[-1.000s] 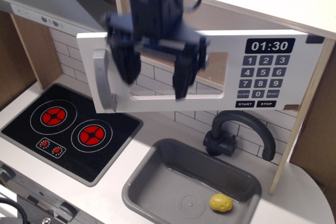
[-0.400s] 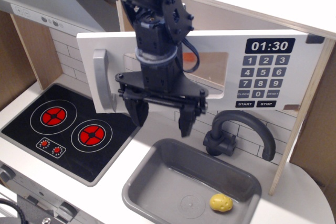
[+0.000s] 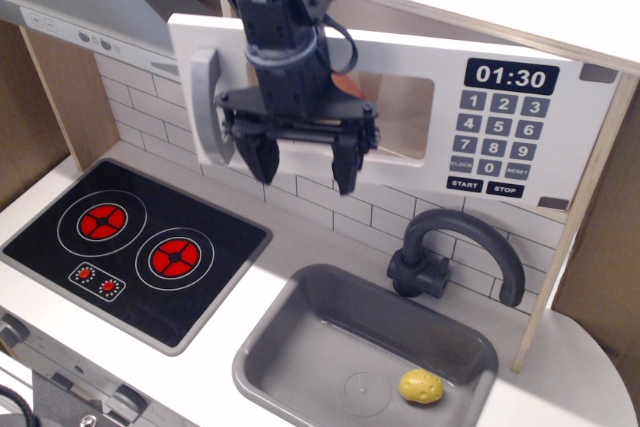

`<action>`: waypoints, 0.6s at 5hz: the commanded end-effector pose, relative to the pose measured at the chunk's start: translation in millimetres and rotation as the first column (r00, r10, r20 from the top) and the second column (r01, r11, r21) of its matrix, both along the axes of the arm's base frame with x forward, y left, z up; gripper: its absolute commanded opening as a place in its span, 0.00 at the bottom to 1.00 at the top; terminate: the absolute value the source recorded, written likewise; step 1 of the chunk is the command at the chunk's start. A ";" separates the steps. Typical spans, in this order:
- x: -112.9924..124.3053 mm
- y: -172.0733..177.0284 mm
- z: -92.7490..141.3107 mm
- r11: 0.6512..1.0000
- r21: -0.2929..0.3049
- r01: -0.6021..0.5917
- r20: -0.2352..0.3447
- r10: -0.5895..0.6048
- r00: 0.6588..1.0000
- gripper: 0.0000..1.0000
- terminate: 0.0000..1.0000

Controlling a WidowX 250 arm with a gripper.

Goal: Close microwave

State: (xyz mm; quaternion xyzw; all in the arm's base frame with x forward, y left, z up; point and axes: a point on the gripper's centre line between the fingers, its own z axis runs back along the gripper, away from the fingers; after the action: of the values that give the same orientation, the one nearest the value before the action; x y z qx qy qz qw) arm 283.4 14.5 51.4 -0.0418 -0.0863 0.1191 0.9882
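Note:
The toy microwave point(image 3: 520, 137) hangs above the sink, with a black 01:30 display and a grey keypad on its right part. Its white door point(image 3: 400, 57) with a grey bar handle point(image 3: 207, 105) and a clear window point(image 3: 400, 112) is swung nearly flat against the cabinet, with its handle end still a little forward. My gripper point(image 3: 304, 161) is open and empty, fingers pointing down, in front of the door's left half, just right of the handle.
A black two-burner hob point(image 3: 130, 247) lies at the left. A grey sink point(image 3: 300, 347) holds a yellow toy point(image 3: 421, 386). A dark faucet point(image 3: 450, 247) stands behind it. A grey range hood point(image 3: 80, 7) is at the upper left.
The door has swung back toward the cabinet; its handle end moved right and up. My gripper dropped, then rose again and shifted slightly left, staying open.

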 end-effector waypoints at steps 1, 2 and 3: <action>36.6 16.3 18.9 0.993 0.053 0.103 0.147 -0.110 0.983 1.00 0.00; 45.8 19.1 16.7 0.989 0.072 0.126 0.162 -0.137 0.977 1.00 0.00; 51.7 19.6 16.7 0.984 0.083 0.159 0.191 -0.172 0.966 1.00 0.00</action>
State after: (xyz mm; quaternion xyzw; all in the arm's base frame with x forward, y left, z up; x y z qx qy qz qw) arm 329.5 28.9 50.3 -0.0321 -0.1604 0.0299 0.9861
